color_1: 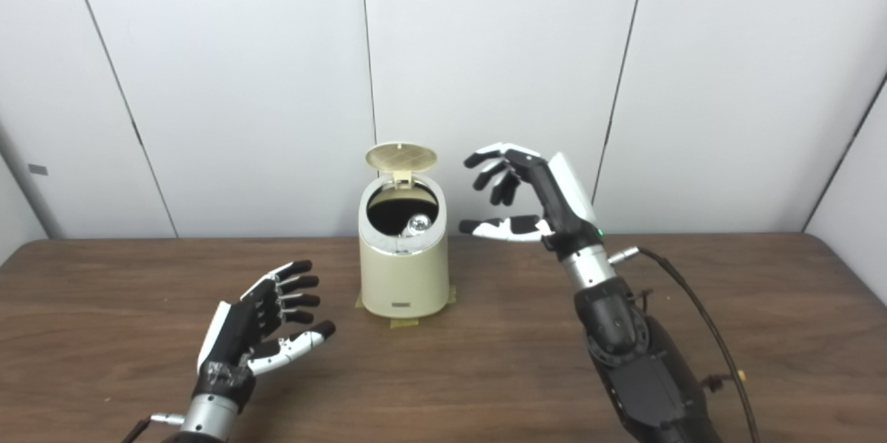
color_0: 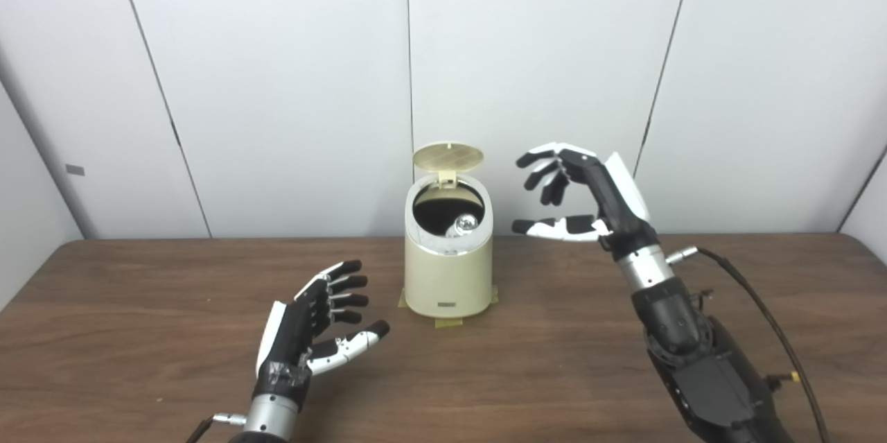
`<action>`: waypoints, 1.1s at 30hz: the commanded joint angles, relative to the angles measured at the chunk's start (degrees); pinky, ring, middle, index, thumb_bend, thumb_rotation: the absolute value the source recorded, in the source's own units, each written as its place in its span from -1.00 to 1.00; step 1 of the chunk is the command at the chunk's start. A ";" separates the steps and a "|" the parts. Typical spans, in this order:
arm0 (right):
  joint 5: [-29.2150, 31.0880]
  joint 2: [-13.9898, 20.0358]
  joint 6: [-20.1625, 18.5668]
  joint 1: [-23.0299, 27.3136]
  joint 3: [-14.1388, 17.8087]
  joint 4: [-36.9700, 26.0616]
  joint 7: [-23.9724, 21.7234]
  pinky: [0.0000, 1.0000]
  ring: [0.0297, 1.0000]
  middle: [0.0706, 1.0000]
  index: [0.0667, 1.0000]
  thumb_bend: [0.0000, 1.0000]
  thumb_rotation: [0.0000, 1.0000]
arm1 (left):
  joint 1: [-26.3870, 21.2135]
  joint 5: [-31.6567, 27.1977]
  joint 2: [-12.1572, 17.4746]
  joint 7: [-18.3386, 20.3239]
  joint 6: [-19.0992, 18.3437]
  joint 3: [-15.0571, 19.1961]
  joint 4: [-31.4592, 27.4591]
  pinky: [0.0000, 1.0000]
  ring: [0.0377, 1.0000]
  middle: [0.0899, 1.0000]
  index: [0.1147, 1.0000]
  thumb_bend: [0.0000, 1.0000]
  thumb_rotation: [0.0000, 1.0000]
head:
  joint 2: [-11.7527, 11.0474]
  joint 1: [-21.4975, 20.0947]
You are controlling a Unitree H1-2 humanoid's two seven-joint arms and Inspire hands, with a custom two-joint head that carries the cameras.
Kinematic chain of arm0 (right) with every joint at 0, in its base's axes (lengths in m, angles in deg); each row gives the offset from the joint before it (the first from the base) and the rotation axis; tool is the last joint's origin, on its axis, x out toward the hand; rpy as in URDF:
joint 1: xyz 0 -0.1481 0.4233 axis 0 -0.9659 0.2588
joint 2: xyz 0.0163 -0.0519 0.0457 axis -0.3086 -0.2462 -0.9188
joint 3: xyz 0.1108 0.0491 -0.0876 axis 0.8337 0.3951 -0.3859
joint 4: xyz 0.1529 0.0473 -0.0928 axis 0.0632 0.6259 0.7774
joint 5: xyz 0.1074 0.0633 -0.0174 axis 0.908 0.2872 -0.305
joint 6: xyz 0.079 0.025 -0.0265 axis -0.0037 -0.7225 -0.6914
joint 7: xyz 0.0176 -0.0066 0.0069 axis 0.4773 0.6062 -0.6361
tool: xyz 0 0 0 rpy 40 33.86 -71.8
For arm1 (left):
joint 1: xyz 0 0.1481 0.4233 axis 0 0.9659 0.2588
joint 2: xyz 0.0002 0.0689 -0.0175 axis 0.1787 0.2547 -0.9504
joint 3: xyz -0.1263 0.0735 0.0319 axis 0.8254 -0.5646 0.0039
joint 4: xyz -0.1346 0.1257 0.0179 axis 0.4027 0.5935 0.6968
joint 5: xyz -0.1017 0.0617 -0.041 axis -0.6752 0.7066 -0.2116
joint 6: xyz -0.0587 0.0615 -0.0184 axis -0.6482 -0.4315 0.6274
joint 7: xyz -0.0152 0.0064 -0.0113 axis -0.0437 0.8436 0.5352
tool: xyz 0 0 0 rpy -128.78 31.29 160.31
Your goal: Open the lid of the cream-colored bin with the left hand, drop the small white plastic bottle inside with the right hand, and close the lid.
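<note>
**Bottle in the bin, lid left to close**

The small white plastic bottle [color_0: 464,224] lay inside the cream-colored bin [color_0: 448,276], low against the right of the dark interior, with only its pale rounded end catching light; how it sat deeper down could not be told. The lid [color_0: 448,157] stood upright at the back of the bin on its hinge, and the bin rested on tape tabs on the wooden table [color_0: 138,332].

Your right hand [color_0: 578,197] hung beside the bin's rim, to its right and level with the opening, fingers spread and curled over nothing. It was near the bottle but apart from it, so the drop looked done.

Your left hand [color_0: 315,325] waited low over the table, in front of and left of the bin, well apart from the lid, fingers splayed and empty.

For the closing, you likely needed to draw the right hand clear first, then bring the left up behind the lid's top edge and tip it forward gently, so the bin stayed on its tape.
</note>
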 commanded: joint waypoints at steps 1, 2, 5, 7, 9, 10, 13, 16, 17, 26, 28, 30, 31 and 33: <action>4.66 -0.19 0.95 -0.32 2.51 -1.22 -1.20 -0.39 -0.24 -0.03 0.24 0.22 -0.97 | -1.54 -0.38 0.29 -0.17 1.26 0.13 -2.03 0.22 0.36 0.48 0.58 0.37 -1.00 | 0.08 0.06; 5.75 -0.51 0.44 -1.24 3.34 -1.63 -1.88 -0.32 -0.17 0.10 0.28 0.39 -0.89 | -1.54 -0.35 0.31 -0.18 1.26 0.13 -2.05 0.22 0.36 0.48 0.58 0.36 -1.00 | 0.08 0.06; 11.18 -1.73 -5.70 -5.06 5.52 -5.46 -5.29 -0.10 -0.02 0.36 0.42 0.56 -0.75 | -1.53 -0.34 0.33 -0.17 0.97 0.15 -2.25 0.25 0.36 0.48 0.59 0.36 -1.00 | 0.00 0.28; 13.65 -2.24 -9.86 -7.87 6.51 -7.91 -7.34 0.05 0.12 0.50 0.54 0.60 -0.63 | -1.49 -0.18 0.32 -0.29 1.05 0.16 -2.41 0.26 0.35 0.48 0.58 0.37 -1.00 | -0.02 0.54; 15.14 -2.88 -11.62 -10.17 7.35 -9.04 -8.62 0.23 0.32 0.60 0.63 0.59 -0.52 | -1.42 -0.43 0.28 -0.23 1.57 0.20 -2.50 0.24 0.36 0.48 0.58 0.38 -0.96 | 0.03 0.67; 16.12 -3.28 -11.91 -11.10 7.73 -9.19 -9.37 0.31 0.39 0.62 0.64 0.60 -0.51 | -1.36 -0.55 0.25 -0.21 1.79 0.22 -2.65 0.23 0.36 0.48 0.58 0.38 -0.94 | 0.00 0.77; 18.31 -4.31 -10.79 -12.70 8.66 -8.17 -11.50 0.49 0.51 0.68 0.71 0.66 -0.43 | -1.23 -0.66 0.19 -0.18 2.47 0.22 -2.88 0.22 0.38 0.48 0.58 0.40 -0.86 | -0.10 0.95; 19.57 -5.22 -8.71 -13.35 9.41 -6.74 -12.93 0.28 0.51 0.68 0.69 0.72 -0.37 | -1.18 -0.64 0.17 -0.16 2.78 0.16 -3.07 0.25 0.45 0.52 0.59 0.43 -0.72 | -0.30 1.06; 19.89 -5.60 -8.36 -13.63 9.65 -6.78 -13.24 0.27 0.50 0.68 0.68 0.74 -0.36 | -1.21 -0.53 0.21 -0.14 2.67 0.12 -3.20 0.28 0.50 0.56 0.60 0.45 -0.66 | -0.38 1.09; 22.07 -7.10 -5.38 -14.23 11.34 -4.95 -15.92 0.17 0.51 0.68 0.67 0.77 -0.34 | -8.97 2.23 3.80 2.20 -0.33 -1.58 -4.01 0.67 0.89 0.93 0.82 0.76 -0.07 | -0.56 1.41; 21.84 -7.33 -5.44 -14.44 11.58 -5.32 -15.80 0.16 0.50 0.66 0.65 0.79 -0.33 | -12.24 2.99 4.52 2.54 -1.87 -1.87 -3.85 0.70 0.89 0.91 0.84 0.81 -0.06 | -0.60 1.47; 21.57 -7.51 -5.55 -14.64 11.69 -5.81 -15.72 0.15 0.50 0.66 0.64 0.78 -0.32 | -15.01 3.46 5.04 2.95 -3.41 -2.23 -3.59 0.70 0.89 0.91 0.86 0.83 -0.07 | -0.58 1.40; 21.44 -7.58 -5.62 -14.71 11.74 -6.00 -15.73 0.14 0.49 0.65 0.62 0.79 -0.33 | -17.06 3.74 5.38 3.30 -4.22 -2.52 -3.08 0.64 0.88 0.92 0.88 0.81 -0.12 | -0.60 1.36; 21.29 -7.65 -5.67 -14.79 11.87 -6.02 -15.82 0.15 0.48 0.64 0.60 0.78 -0.36 | -20.32 4.09 5.89 3.77 -5.28 -2.98 -1.99 0.63 0.89 0.94 0.89 0.83 -0.16 | -0.63 1.39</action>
